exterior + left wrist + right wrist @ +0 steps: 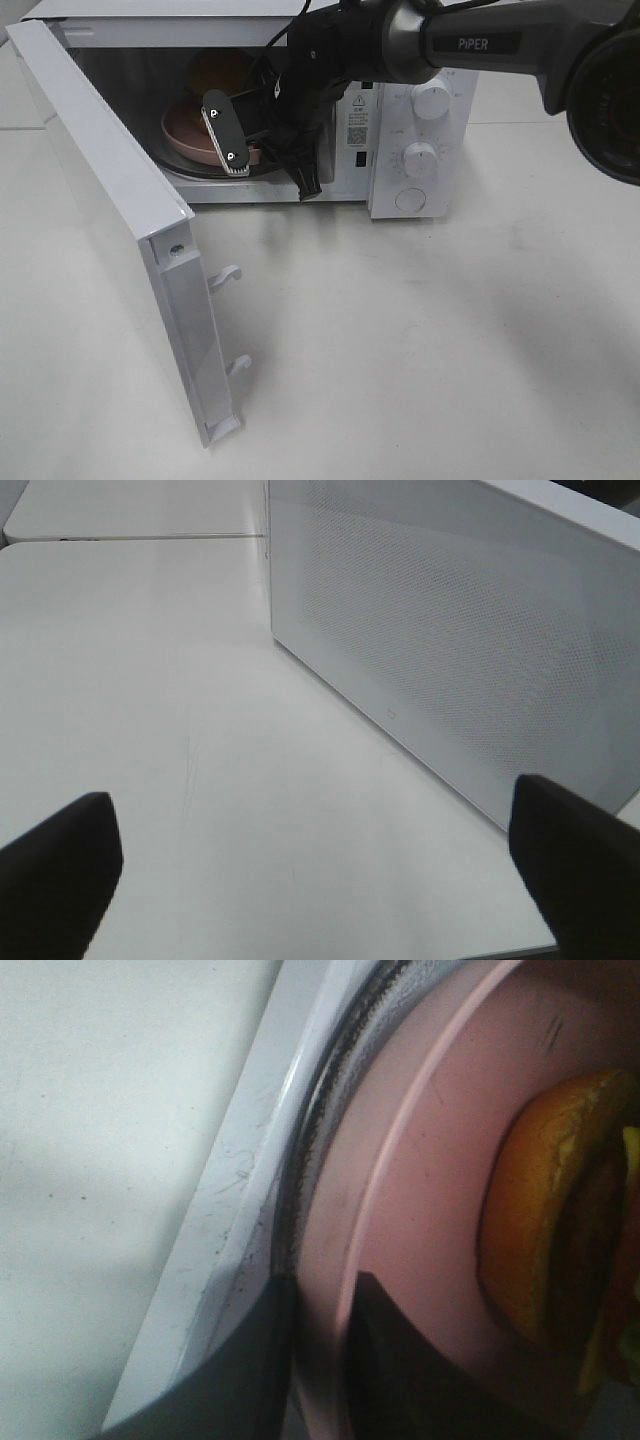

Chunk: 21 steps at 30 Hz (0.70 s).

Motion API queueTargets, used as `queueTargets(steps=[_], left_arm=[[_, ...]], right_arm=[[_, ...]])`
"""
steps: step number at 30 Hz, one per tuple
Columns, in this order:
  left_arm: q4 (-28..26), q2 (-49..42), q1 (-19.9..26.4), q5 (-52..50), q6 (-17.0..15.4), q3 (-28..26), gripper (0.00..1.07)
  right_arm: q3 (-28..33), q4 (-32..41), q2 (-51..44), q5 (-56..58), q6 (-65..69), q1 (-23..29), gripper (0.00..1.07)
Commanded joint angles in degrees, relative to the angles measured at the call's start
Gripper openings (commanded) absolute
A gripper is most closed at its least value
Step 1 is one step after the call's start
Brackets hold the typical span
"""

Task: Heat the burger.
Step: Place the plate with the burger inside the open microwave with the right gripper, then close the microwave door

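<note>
On the table (450, 350), the microwave (420, 150) stands with its door (110, 180) wide open. Inside, the burger (222, 68) sits on a pink plate (185, 135). The right gripper (322, 1305) pinches the plate's rim. The left gripper (316, 862) is spread wide, holding nothing, near the door.

We're at a robotics lab bench: boxy white microwave oven (420, 150) on a plain white tabletop (420, 350), grey-black robot arm lettered PiPER (480, 45) over it.
</note>
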Motion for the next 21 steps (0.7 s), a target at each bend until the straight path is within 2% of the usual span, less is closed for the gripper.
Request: queueTargets(steps=[1, 2, 3, 4, 8, 14, 21], left_arm=[[-0.1, -1.2, 0.0, -0.5, 0.0, 0.1, 1.03], [-0.1, -1.2, 0.0, -0.5, 0.0, 0.1, 1.03], [0.2, -1.2, 0.0, -0.4, 0.0, 0.1, 1.03], [0.2, -1.2, 0.0, -0.4, 0.0, 0.1, 1.03], [1.4, -1.2, 0.0, -0.3, 0.0, 0.1, 1.03], [1.6, -1.2, 0.0, -0.3, 0.0, 0.1, 1.03], [1.7, -1.2, 0.0, -0.3, 0.0, 0.1, 1.03]], right_arm=[[-0.6, -0.1, 0.1, -0.9, 0.6, 0.3, 0.32], [-0.6, -0.1, 0.1, -0.9, 0.6, 0.3, 0.32], [-0.6, 0.3, 0.1, -0.6, 0.6, 0.3, 0.39], [-0.6, 0.3, 0.1, -0.6, 0.6, 0.3, 0.39], [-0.6, 3.7, -0.1, 1.1, 1.3, 0.3, 0.52], [-0.1, 4.8, -0.2, 2.8, 1.4, 0.3, 0.61], [7.3, 4.7, -5.2, -1.0, 1.4, 0.3, 0.71]])
